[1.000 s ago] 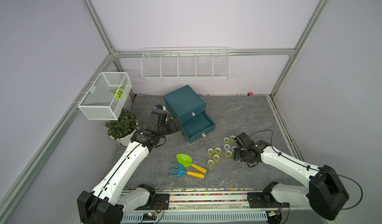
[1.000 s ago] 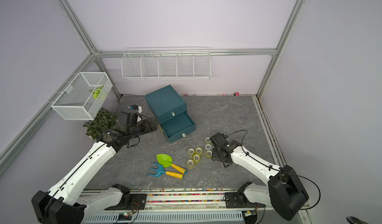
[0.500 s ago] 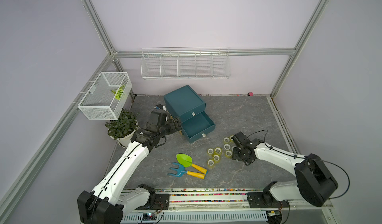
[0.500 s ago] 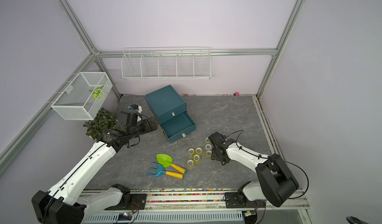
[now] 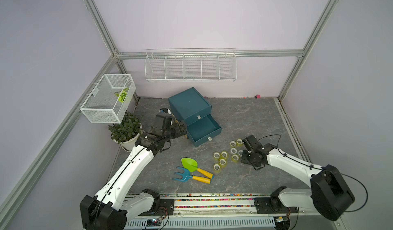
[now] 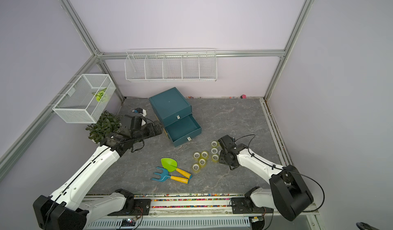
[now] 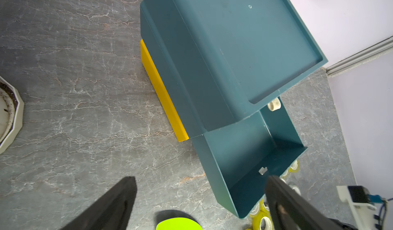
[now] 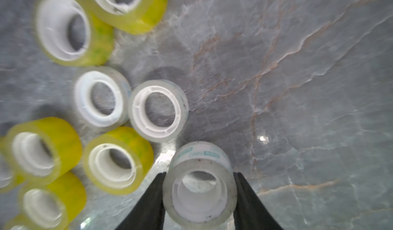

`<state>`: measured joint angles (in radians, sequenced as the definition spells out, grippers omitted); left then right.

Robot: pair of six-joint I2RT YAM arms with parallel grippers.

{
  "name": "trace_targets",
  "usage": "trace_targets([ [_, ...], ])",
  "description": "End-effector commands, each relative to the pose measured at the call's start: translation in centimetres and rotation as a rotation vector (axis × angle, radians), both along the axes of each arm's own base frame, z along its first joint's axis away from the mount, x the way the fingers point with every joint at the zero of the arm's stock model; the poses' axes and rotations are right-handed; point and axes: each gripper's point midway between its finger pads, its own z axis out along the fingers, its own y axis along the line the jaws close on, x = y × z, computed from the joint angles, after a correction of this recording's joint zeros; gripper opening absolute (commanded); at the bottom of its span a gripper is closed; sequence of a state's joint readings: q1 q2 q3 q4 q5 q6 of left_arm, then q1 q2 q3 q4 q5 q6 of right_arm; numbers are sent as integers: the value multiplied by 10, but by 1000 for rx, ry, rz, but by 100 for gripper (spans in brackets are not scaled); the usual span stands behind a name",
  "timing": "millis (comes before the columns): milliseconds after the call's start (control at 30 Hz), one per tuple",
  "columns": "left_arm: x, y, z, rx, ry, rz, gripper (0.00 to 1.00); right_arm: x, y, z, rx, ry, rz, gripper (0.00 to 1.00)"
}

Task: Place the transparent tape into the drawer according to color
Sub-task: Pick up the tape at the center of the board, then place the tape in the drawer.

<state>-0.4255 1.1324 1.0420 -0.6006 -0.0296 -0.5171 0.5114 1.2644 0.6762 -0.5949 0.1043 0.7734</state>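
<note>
Several transparent tape rolls [image 5: 222, 159] [image 6: 202, 158] lie on the grey floor right of the teal cabinet [image 5: 189, 104], most tinted yellow-green [image 8: 118, 165], some clear-whitish [image 8: 158, 110]. My right gripper [image 8: 199, 172] [image 5: 242, 153] is down at the right edge of this cluster, both fingers pressed against the sides of a clear tape roll [image 8: 201, 158] lifted just off the floor. The lower drawer [image 5: 203, 128] [image 7: 251, 154] is pulled out and bare inside; the upper one is closed. My left gripper [image 7: 200, 178] [image 5: 183, 129] hangs open beside the cabinet's left side, holding nothing.
A green toy shovel [image 5: 189, 164] and blue rake [image 5: 184, 175] lie left of the rolls. A potted plant [image 5: 125, 129] and a wire basket [image 5: 108, 97] are at the left wall, with a wire shelf [image 5: 190, 66] on the back wall. A yellow block [image 7: 161, 90] sits under the cabinet.
My right gripper's fingers have closed in onto the clear roll, and the wrist has shifted slightly over the cluster. The left arm has stayed still.
</note>
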Motion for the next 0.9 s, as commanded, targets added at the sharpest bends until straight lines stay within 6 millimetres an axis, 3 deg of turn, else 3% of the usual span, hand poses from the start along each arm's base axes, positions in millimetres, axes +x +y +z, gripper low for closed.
trace_targets([
  [0, 1, 3, 0, 17, -14, 1, 100, 11, 5, 35, 31, -76, 52, 30],
  [67, 0, 3, 0, 16, -15, 0, 100, 18, 16, 56, 74, -125, 96, 30],
  [267, -1, 2, 2, 9, -18, -8, 100, 47, 74, 130, 221, -297, 340, 28],
  [400, -1, 1, 0, 5, -18, -11, 100, 64, 135, 170, 188, -388, 533, 28],
  [533, -2, 1, -1, 7, -18, -14, 100, 89, 183, 178, 227, -406, 607, 29],
  [633, -2, 2, -2, 12, -17, -15, 100, 109, 207, 172, 234, -389, 629, 29],
  [867, -3, 3, -4, 21, -15, -16, 100, 139, 234, 145, 186, -332, 641, 32],
])
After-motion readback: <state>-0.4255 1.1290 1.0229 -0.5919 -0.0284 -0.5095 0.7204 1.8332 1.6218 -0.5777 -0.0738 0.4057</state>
